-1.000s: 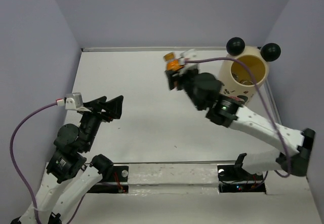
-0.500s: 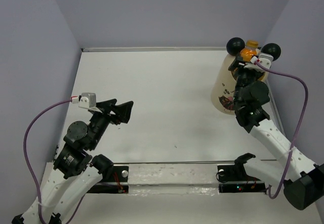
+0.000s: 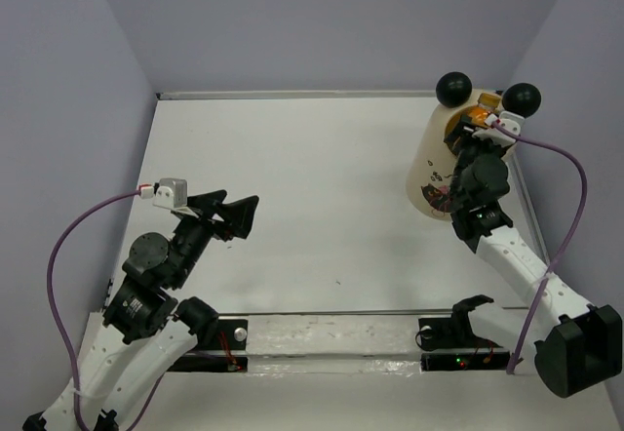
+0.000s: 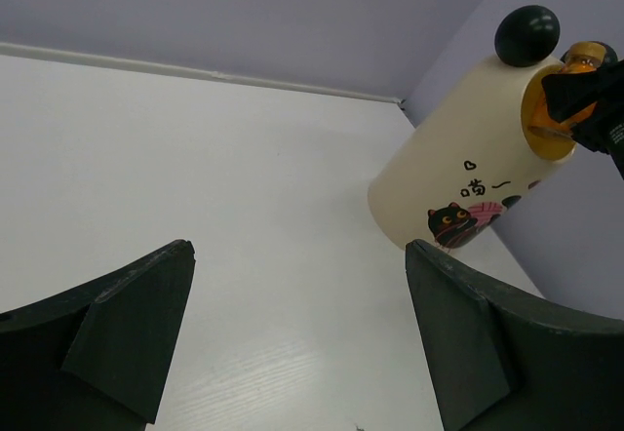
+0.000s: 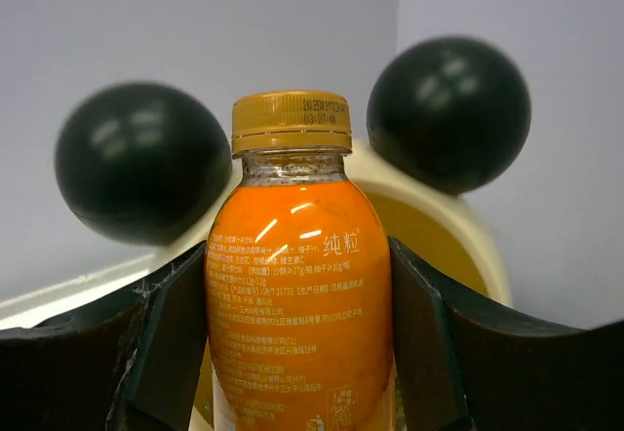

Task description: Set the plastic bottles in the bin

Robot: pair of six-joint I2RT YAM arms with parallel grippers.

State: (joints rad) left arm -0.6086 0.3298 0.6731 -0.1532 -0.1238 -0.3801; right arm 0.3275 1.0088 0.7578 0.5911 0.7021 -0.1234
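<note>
Pinching is seen at right jaws: orange bottle (image 5: 297,294) marked 纯粒, held at mouth of bin (image 4: 458,148) printed 喵一 | left jaws spread | white desk (image 3: 312,177), lilac walls (image 3: 322,21)

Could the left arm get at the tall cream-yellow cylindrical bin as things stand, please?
Probably its side, yes: bare white table lies between the open left gripper and the cream-yellow bin, though the right gripper holds an orange plastic bottle at its mouth.

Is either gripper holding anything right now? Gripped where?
Right gripper holds an orange bottle by its body, fingers on either side below the cap, at the bin mouth. Left gripper is open and empty.
</note>
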